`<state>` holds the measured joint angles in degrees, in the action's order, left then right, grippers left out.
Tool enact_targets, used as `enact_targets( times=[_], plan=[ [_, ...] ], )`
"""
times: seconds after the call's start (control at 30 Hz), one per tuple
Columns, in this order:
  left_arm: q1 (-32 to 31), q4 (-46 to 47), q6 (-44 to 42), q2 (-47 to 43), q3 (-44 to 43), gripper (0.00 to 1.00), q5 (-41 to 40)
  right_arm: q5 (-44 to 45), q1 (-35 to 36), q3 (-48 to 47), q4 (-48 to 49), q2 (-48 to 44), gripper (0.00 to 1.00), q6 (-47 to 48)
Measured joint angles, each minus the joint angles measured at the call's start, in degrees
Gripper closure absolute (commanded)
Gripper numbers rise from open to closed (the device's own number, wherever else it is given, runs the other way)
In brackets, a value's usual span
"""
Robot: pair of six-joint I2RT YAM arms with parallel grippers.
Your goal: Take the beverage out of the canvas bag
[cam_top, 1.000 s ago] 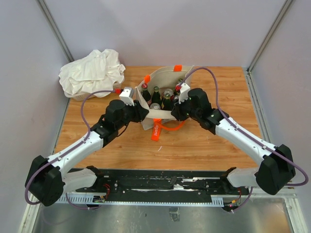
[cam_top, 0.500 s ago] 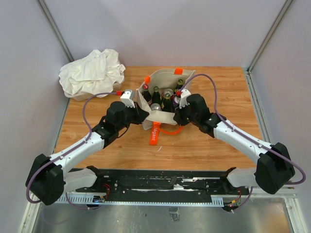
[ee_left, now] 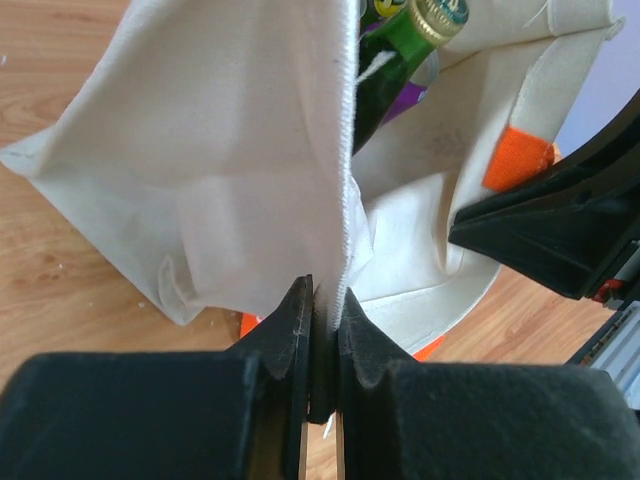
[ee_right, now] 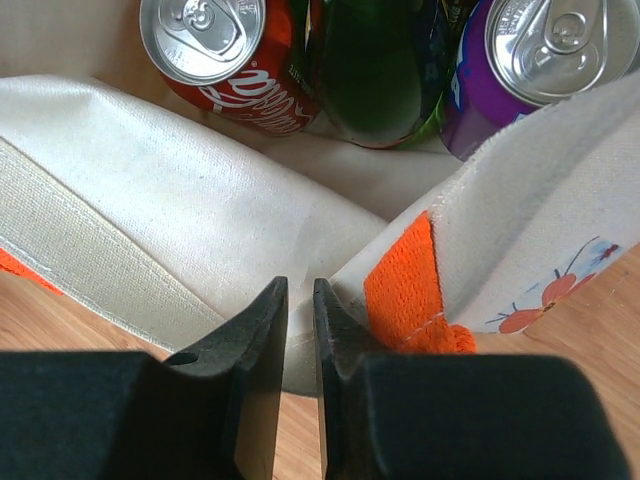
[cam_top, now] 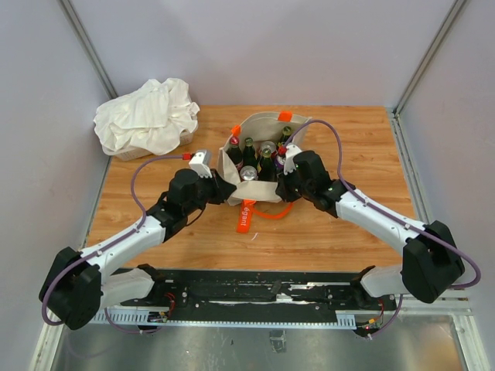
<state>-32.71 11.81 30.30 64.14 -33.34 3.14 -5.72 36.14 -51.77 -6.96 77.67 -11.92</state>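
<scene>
The beige canvas bag [cam_top: 267, 124] with orange handles stands mid-table. It holds several green bottles [cam_top: 249, 151] and cans [cam_top: 249, 174]. My left gripper [cam_top: 225, 188] is shut on the bag's near left rim [ee_left: 345, 180], and a green bottle [ee_left: 395, 60] shows behind the cloth. My right gripper [cam_top: 281, 185] is part open around the bag's near right rim beside an orange handle [ee_right: 405, 290]. Just beyond its fingers are a red can [ee_right: 215, 50], a green bottle [ee_right: 375, 70] and a purple can [ee_right: 540, 50].
A white cloth bundle [cam_top: 147, 116] lies at the table's far left corner. The bag's long orange strap [cam_top: 246, 215] trails on the wood in front of the bag. Grey walls enclose the table on three sides.
Both grippers have drawn slightly toward the near edge, only the left still holding the bag's rim. The bag's mouth has stayed about as wide, and the strap has shifted a little.
</scene>
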Motion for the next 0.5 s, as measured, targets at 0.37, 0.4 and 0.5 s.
enact_targets(
  times=[0.37, 0.4, 0.5],
  plan=[
    [0.0, -2.82, 0.42, -0.46, 2.82, 0.69, -0.61, 0.26, 0.0, 0.0, -0.9, -0.28, 0.82, -0.02],
    [0.0, -3.02, 0.46, -0.44, 2.91, 0.69, -0.63, 0.24, 0.0, -0.02, -0.87, -0.28, 0.82, -0.02],
    [-0.02, -3.13, 0.66, -0.07, 2.86, 0.7, -0.59, 0.2, 0.0, -0.35, -0.85, -0.07, 0.79, -0.04]
  ],
)
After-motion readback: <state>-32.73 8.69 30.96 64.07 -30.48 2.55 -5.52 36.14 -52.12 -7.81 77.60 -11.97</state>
